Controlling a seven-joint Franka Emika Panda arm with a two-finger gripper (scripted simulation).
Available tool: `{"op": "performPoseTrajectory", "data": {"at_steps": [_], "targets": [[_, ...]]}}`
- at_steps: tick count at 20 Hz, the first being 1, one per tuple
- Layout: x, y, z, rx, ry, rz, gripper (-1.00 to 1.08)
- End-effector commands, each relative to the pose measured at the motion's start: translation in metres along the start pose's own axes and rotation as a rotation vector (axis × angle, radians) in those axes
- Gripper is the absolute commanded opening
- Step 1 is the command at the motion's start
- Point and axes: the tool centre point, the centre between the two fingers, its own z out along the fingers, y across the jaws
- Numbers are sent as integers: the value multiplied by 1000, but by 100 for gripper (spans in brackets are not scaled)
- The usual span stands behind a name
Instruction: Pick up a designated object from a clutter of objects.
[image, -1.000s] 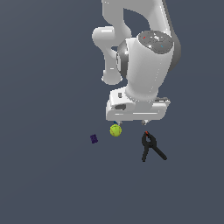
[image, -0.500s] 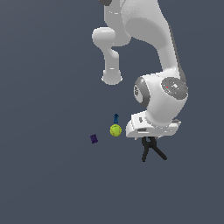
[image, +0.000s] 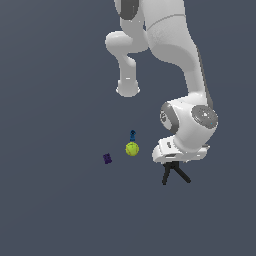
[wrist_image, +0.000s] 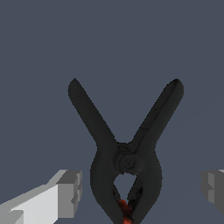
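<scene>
Descending from its earlier height, the tool (wrist_image: 140, 188) straddled the black spring clamp with splayed handles and red tip (wrist_image: 124, 153), fingers (wrist_image: 70, 192) wide apart, gripping nothing. The clamp lay on the tabletop (image: 60, 200) at four o'clock from the yellow-green ball (image: 132, 149), ready for closing.

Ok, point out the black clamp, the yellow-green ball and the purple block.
black clamp (wrist_image: 127, 162): wrist view, on its pivot.
yellow-green ball (image: 132, 149): exterior view, ball's centre.
purple block (image: 107, 158): exterior view, block's middle.

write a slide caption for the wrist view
Open end effector straddling the black spring clamp, fingers either side of its body.
</scene>
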Motion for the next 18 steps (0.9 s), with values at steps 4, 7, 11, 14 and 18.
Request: {"op": "performPoseTrajectory", "data": {"at_steps": [4,7,11,14,18], "targets": [[-1,-4,5,1,-1,0,100],[-1,-4,9,1,-1,0,100],[-1,-4,25,1,-1,0,100],[-2,-5,42,2,0,0,100],[-1,-5,55,2,1,0,100]]}}
